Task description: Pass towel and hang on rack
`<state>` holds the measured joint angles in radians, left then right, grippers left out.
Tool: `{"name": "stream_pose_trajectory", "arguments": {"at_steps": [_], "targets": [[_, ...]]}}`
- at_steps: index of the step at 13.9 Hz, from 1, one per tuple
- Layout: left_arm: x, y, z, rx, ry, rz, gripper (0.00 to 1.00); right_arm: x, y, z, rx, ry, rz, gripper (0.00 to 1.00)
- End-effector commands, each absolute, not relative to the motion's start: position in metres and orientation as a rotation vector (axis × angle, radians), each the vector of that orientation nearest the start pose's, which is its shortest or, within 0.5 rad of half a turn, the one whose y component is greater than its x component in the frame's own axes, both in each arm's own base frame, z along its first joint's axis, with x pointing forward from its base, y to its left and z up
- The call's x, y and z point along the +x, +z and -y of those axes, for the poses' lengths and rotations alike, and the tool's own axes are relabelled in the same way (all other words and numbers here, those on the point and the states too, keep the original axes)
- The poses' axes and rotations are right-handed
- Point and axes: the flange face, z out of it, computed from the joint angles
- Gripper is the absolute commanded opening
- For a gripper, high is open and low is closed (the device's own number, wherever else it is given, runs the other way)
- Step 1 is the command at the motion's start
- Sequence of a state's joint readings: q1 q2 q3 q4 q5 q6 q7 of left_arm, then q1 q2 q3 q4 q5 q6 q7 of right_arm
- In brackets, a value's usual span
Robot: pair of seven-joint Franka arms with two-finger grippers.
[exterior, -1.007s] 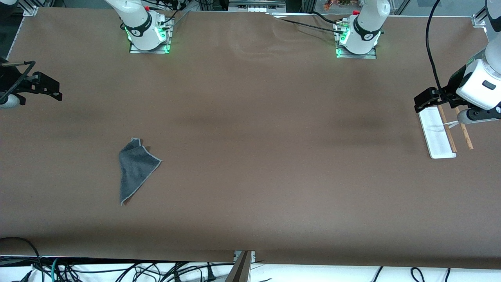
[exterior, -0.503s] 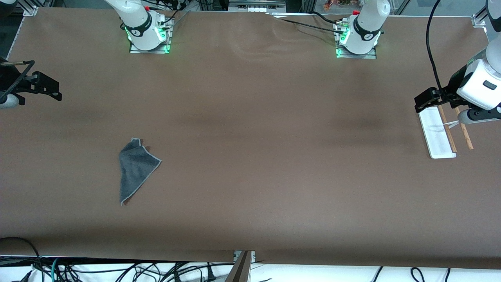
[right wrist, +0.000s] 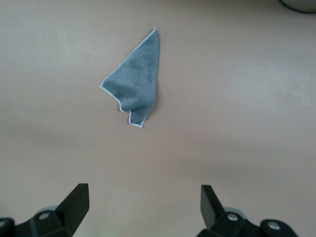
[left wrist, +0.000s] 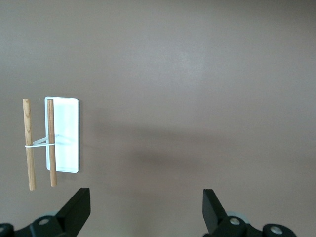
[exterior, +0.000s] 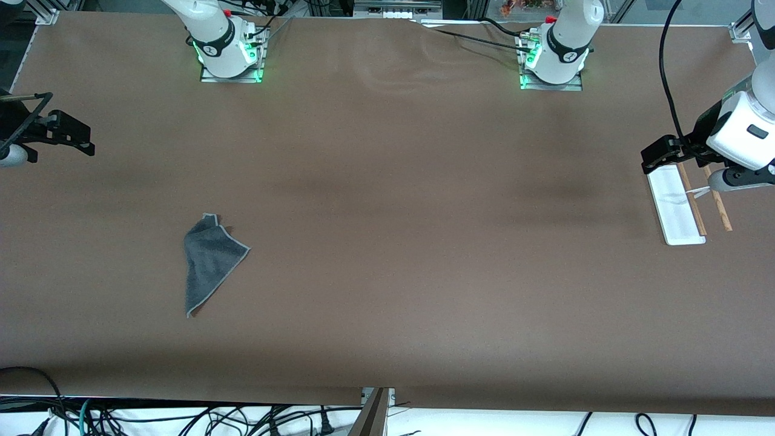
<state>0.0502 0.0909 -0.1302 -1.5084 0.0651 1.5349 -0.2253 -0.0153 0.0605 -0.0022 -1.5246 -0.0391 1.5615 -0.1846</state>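
High front camera spans the table (exterior: 387,242); wrist cameras look straight down.

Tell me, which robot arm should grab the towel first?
Probably the right arm. The towel lies flat toward its end of the table, and the right gripper is open and empty on that side. The left gripper, also open, waits above the rack at the table's left-arm end.

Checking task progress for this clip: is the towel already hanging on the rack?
No: the towel lies flat on the table toward the right arm's end, while the rack stands bare at the left arm's end.
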Motion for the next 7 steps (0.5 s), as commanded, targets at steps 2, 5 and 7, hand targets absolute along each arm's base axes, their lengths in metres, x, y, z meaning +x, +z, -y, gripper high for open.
{"name": "stream_pose_trajectory", "arguments": {"at_steps": [2,5,7], "targets": [[0.5785,0.6061,0.0348,-3.077,0.086,0.218,1.00,0.5754,0.6166,0.0137,-3.156,0.027,0.291,1.00],[0.5785,0.6061,0.0348,-3.077,0.086,0.218,1.00,0.5754,0.6166,0.0136,-3.156,0.027,0.291,1.00],[0.5785,0.6061,0.0348,-3.077,0.086,0.218,1.00,0.5778,0.6149,0.0143,-3.155,0.017,0.289,1.00]]}}
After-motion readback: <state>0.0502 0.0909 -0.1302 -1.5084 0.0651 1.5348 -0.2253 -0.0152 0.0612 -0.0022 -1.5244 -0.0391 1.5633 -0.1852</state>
